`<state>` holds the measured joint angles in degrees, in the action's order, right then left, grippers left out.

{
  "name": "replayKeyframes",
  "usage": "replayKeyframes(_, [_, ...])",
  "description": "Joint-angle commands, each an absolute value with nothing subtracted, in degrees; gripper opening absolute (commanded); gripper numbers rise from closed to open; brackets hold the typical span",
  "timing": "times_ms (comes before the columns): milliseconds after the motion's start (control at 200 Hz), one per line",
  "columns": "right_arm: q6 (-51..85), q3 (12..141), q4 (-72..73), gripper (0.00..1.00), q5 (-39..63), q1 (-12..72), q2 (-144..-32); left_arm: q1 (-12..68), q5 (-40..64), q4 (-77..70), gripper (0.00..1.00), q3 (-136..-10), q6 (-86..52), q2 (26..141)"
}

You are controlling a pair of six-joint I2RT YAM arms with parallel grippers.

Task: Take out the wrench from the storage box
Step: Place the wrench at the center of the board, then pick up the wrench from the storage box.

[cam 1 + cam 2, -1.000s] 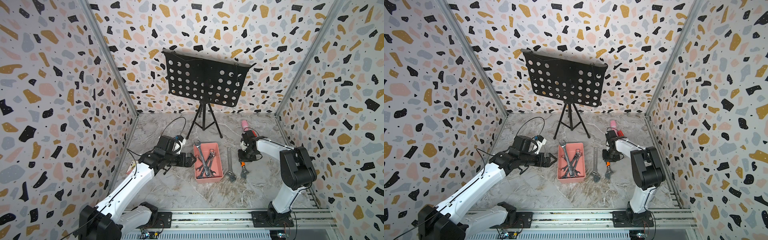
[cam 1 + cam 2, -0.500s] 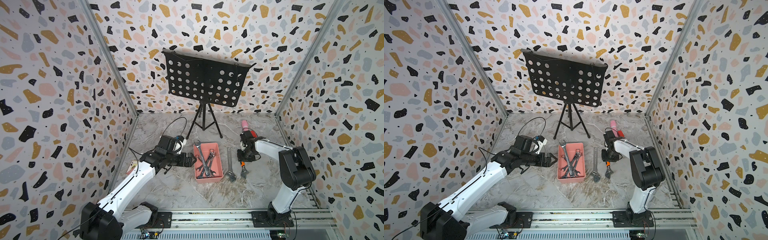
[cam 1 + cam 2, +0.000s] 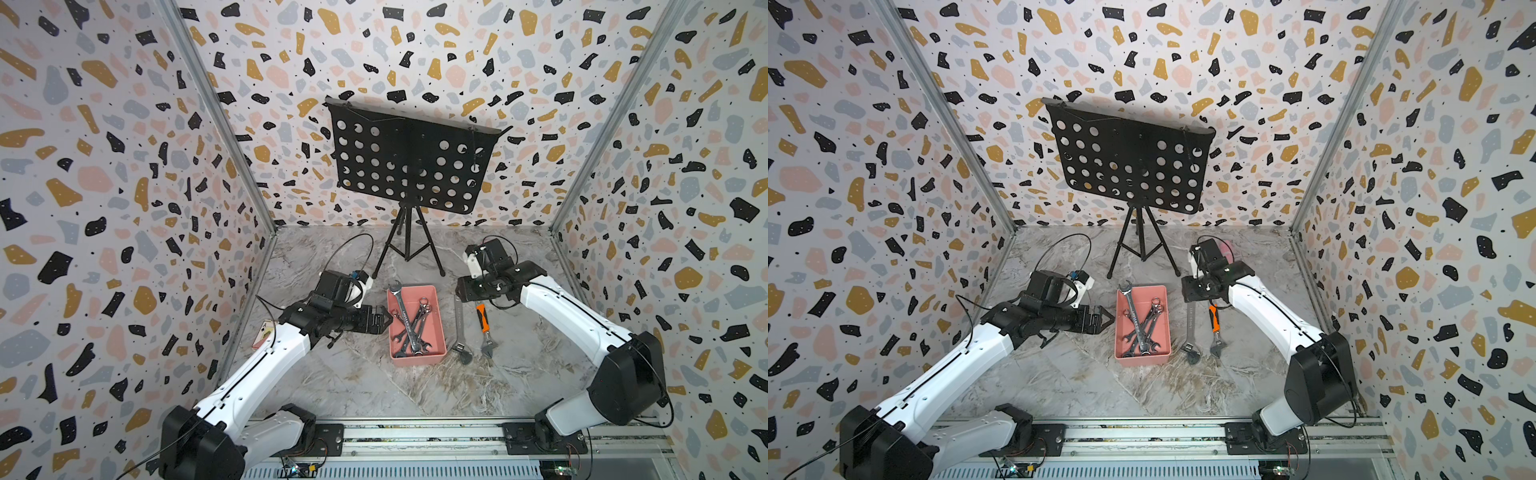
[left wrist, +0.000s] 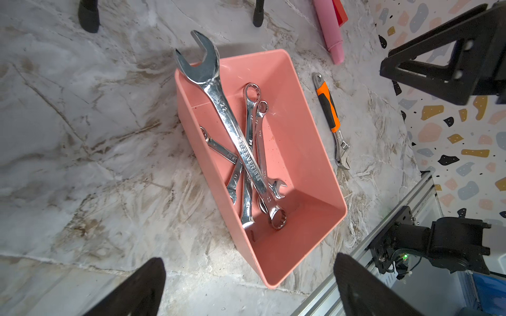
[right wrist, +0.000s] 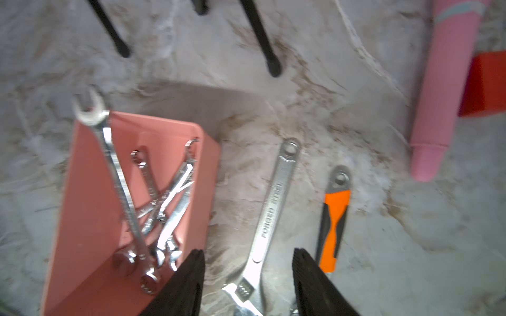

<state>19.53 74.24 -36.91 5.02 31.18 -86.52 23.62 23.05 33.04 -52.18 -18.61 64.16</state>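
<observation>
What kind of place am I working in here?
Probably a staged robot test cell, not a workshop: terrazzo-print wall panels enclose a marble-look floor, and both white arms mount on an aluminium rail.

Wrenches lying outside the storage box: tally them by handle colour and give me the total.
Bare steel adjustable wrench: 1
Orange-handled adjustable wrench: 1
Total outside the storage box: 2
</observation>
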Motion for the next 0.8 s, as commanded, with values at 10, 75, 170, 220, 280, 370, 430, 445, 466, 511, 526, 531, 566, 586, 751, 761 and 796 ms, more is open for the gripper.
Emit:
replayKeyframes(10, [23.8,74.4,-34.2,0.59,9.1,36.3,-88.3,22.7,22.9,33.2,1.00,-53.7,-17.5,61.9])
replayKeyframes(75, [25.2,74.9,-31.7,0.61,9.0,39.8,-89.9,22.5,23.1,33.4,1.00,-53.4,-17.7,60.9])
replayKeyframes(170, [25.1,77.6,-31.3,0.63,7.0,44.5,-94.0,22.4,23.1,33.4,1.00,-52.4,-18.2,59.5])
replayKeyframes(220, [25.2,78.5,-30.2,0.63,6.4,46.3,-96.4,22.3,23.2,33.4,1.00,-52.0,-18.4,59.0])
replayKeyframes(280, [26.4,79.4,-29.3,0.63,6.0,47.5,-99.0,22.2,23.2,33.5,1.00,-51.5,-18.7,58.6])
replayKeyframes(370, [27.5,80.7,-28.7,0.62,4.4,48.4,-102.2,22.2,22.9,33.5,1.00,-50.9,-19.1,57.5])
replayKeyframes(430, [28.1,82.3,-29.9,0.59,3.8,48.4,-104.7,22.1,22.6,33.5,1.00,-50.5,-19.5,56.8])
replayKeyframes(445, [28.3,82.7,-30.3,0.59,3.5,48.4,-105.4,22.0,22.6,33.4,1.00,-50.4,-19.6,56.6])
replayKeyframes(466, [28.5,83.3,-30.5,0.59,3.5,48.4,-106.2,22.0,22.6,33.5,1.00,-50.3,-19.7,56.4])
replayKeyframes(511, [28.6,84.0,-30.1,0.57,4.0,48.5,-107.7,22.0,22.6,33.5,1.00,-50.0,-19.8,56.0])
replayKeyframes(526, [28.7,84.2,-29.9,0.56,4.2,48.6,-108.1,22.0,22.6,33.5,1.00,-49.9,-20.0,55.8])
replayKeyframes(531, [28.7,84.2,-29.9,0.56,4.2,48.6,-108.2,22.0,22.6,33.5,1.00,-49.9,-20.0,55.8])
replayKeyframes(566, [28.7,84.5,-29.3,0.54,4.3,48.8,-109.1,22.0,22.6,33.5,1.00,-49.8,-20.0,55.7])
replayKeyframes(586, [28.7,84.8,-29.2,0.53,4.2,48.9,-109.5,22.0,22.6,33.5,1.00,-49.7,-20.0,55.6])
replayKeyframes(751, [28.4,85.9,-29.8,0.46,3.0,49.3,-112.6,21.8,22.4,33.5,1.00,-49.6,-20.0,55.1])
replayKeyframes(761, [28.5,86.0,-29.8,0.45,3.0,49.3,-112.8,21.7,22.3,33.5,1.00,-49.6,-20.0,55.0])
replayKeyframes(796, [28.6,86.3,-29.8,0.43,3.1,49.3,-113.3,21.8,22.4,33.4,1.00,-49.6,-19.8,55.1])
